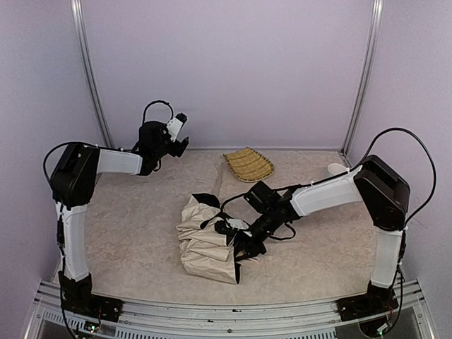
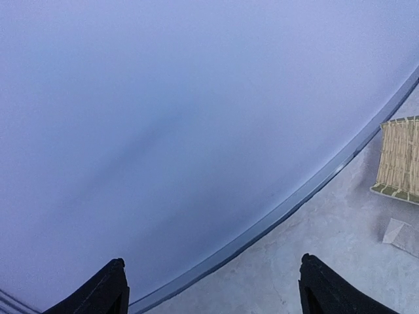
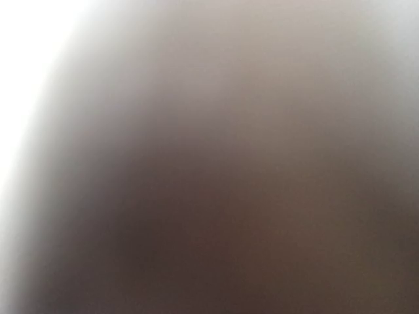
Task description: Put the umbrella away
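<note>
— Where's the umbrella [image 1: 203, 253]?
— Crumpled on the table [image 1: 141, 226], against my right gripper [image 1: 240, 247], which presses into its folds; clenched or not, I cannot tell.
— Wrist view?
— Only blur. My left gripper [image 2: 213, 268] hangs spread wide, empty, facing the wall [image 2: 163, 118]; its camera catches the basket tray [image 2: 399, 157] to its right.

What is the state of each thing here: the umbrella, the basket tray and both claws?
umbrella: collapsed, fabric crumpled, lying on the table.
basket tray: lying at the far side of the table, apart from the umbrella.
left claw: open, held up in the air, holding nothing.
right claw: down on the umbrella fabric; open or shut cannot be told.
</note>
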Motion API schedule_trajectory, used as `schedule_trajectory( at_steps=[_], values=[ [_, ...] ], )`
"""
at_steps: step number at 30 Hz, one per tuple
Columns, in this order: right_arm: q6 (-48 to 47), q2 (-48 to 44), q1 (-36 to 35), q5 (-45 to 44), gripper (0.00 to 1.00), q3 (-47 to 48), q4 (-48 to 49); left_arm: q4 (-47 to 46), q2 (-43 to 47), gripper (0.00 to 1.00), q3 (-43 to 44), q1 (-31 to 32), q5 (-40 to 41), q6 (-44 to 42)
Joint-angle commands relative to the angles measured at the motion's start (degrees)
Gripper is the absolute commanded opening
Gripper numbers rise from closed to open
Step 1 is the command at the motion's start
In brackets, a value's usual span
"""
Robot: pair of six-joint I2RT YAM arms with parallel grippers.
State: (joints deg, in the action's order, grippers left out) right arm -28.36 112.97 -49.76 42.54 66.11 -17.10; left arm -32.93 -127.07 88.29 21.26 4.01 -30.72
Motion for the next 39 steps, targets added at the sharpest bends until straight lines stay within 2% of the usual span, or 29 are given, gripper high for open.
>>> schedule_trajectory(
  at_steps=[1, 4, 7, 8, 11, 15, 19, 24, 26, 28, 31, 35, 39],
  values=[
    [3.42, 2.74, 1.75, 1.68, 0.00, -0.28, -8.51, 1.73, 18.91, 0.86, -12.40, 1.51, -2.88, 6.60],
    [3.92, 3.82, 2.80, 4.21, 0.00, 0.85, -9.41, 8.08, 32.56, 0.78, -25.03, 7.03, -6.83, 6.37],
    [4.48, 4.87, 4.00, 6.23, 0.00, 2.06, -10.49, 14.87, 42.24, 0.67, -33.87, 15.52, -9.04, 4.95],
    [4.61, 5.22, 4.38, 6.77, 0.00, 2.55, -11.07, 17.43, 45.24, 0.65, -36.04, 18.12, -12.10, 4.82],
    [4.88, 6.49, 5.77, 10.19, 0.00, 3.83, -12.10, 23.23, 52.73, 0.66, -41.07, 23.95, -19.68, 6.29],
    [4.91, 8.29, 6.94, 13.16, 0.00, 5.89, -13.48, 29.19, 59.54, 0.78, -46.75, 29.43, -24.90, 3.04],
    [4.81, 9.85, 7.24, 13.99, 0.00, 7.38, -14.07, 28.67, 58.65, 0.87, -50.77, 31.72, -25.67, 0.38],
    [5.08, 10.17, 7.22, 14.52, 0.00, 7.27, -13.44, 22.79, 49.02, 0.87, -49.36, 31.14, -23.84, 0.22],
    [4.83, 10.17, 7.22, 14.51, 0.00, 7.05, -13.32, 21.16, 45.07, 0.82, -47.59, 29.97, -24.03, 1.53],
    [4.63, 10.34, 7.28, 14.40, 0.00, 7.10, -13.28, 20.73, 41.55, 0.74, -45.47, 27.80, -27.87, 3.74],
    [4.42, 10.52, 7.30, 14.65, 0.00, 7.10, -13.28, 20.92, 37.42, 0.57, -43.67, 24.91, -34.27, 6.00],
    [3.61, 10.61, 7.31, 15.60, 0.00, 7.45, -13.15, 20.90, 34.30, 0.31, -42.30, 23.47, -37.22, 7.45],
    [1.85, 10.50, 7.32, 17.28, 0.00, 7.42, -13.48, 18.39, 30.84, 0.17, -39.81, 20.57, -40.22, 11.91]
  ],
)
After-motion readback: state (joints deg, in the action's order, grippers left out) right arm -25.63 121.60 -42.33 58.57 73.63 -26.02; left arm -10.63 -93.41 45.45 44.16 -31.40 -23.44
